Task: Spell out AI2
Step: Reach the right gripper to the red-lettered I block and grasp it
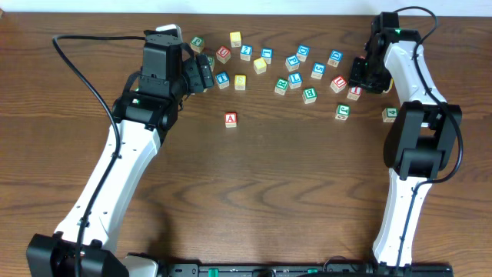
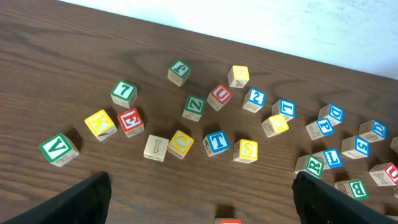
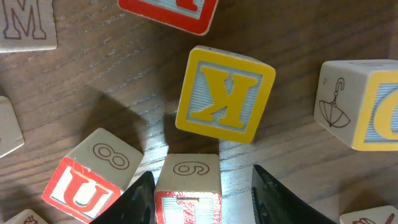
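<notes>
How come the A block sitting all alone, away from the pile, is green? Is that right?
Not quite. The A block does sit all alone, away from the pile, but it is red, not green. The overhead view shows its red letter and red border.

Small painted wooden letter cubes [image 1: 294, 80] lie scattered along the far side of the dark brown wooden table [image 1: 269, 192]; a red-lettered "A" cube [image 1: 231, 119] sits alone, nearer.
</notes>
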`<action>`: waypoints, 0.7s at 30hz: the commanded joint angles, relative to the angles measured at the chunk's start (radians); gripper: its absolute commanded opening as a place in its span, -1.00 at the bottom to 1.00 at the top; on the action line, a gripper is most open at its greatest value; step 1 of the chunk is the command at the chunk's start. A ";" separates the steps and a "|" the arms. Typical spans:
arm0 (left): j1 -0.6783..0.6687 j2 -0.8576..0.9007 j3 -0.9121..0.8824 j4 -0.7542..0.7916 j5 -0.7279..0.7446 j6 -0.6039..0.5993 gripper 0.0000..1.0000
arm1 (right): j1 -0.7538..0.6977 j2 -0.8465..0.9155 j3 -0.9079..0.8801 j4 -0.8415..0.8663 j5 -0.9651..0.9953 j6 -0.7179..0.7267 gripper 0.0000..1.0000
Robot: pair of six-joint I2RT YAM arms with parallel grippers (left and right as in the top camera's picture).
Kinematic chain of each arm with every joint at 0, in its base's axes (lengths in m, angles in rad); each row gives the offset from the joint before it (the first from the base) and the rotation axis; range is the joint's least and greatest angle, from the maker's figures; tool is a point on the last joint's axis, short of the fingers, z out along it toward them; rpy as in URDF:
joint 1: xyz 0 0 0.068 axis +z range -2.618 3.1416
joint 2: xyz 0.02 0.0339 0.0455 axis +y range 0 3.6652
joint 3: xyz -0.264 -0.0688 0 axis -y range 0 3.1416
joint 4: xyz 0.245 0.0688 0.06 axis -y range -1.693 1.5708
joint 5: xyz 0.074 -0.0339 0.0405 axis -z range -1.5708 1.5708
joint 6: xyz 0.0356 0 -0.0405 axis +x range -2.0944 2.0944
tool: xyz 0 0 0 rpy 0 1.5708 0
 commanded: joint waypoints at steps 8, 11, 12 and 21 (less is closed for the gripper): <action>0.002 -0.011 0.010 -0.001 -0.003 0.002 0.83 | 0.011 0.012 -0.006 -0.023 0.003 -0.066 -0.16; 0.002 -0.011 0.010 -0.002 -0.003 0.002 0.84 | 0.020 0.013 -0.013 -0.019 0.004 -0.091 -0.17; 0.002 -0.011 0.010 -0.002 -0.003 0.002 0.84 | 0.023 0.013 -0.018 -0.015 0.004 -0.092 -0.18; 0.002 -0.011 0.010 -0.001 -0.003 0.002 0.83 | 0.030 0.013 -0.078 0.017 0.017 -0.121 -0.44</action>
